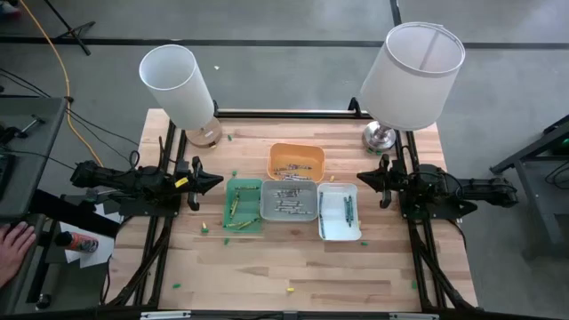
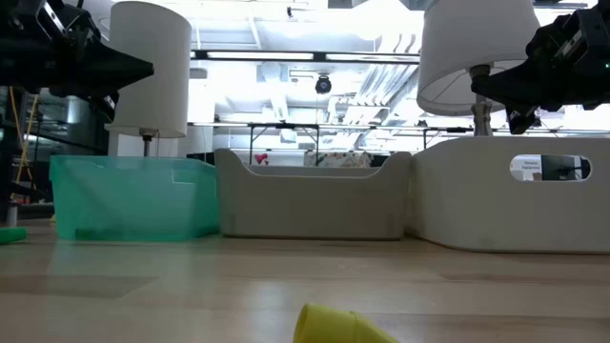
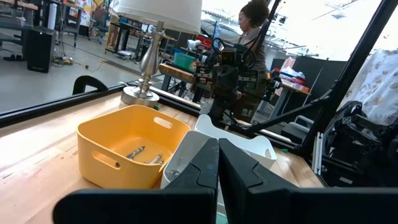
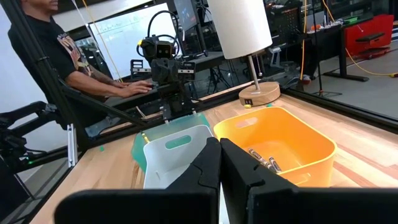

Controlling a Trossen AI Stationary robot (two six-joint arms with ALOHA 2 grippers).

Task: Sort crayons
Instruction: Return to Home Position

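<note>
Four small trays stand mid-table: a green tray [image 1: 243, 204], a grey tray [image 1: 288, 202], a white tray [image 1: 339, 212] and an orange tray [image 1: 297, 161]. Crayons lie inside them: green ones [image 1: 233, 210], grey ones [image 1: 290, 197], dark teal ones [image 1: 348, 210], and a few in the orange tray [image 3: 144, 153]. Loose crayons lie on the wood: a yellow one [image 1: 290, 289] near the front edge, which also shows in the low view [image 2: 334, 326], and green bits [image 1: 204, 229]. My left gripper [image 1: 216, 180] is shut and empty, above the table left of the green tray. My right gripper [image 1: 363, 178] is shut and empty, right of the trays.
Two lamps with white shades stand at the back: one at the left [image 1: 182, 89], one at the right [image 1: 409, 76]. A person's hand [image 1: 12, 244] rests beyond the table's left edge. Bare wood lies in front of the trays.
</note>
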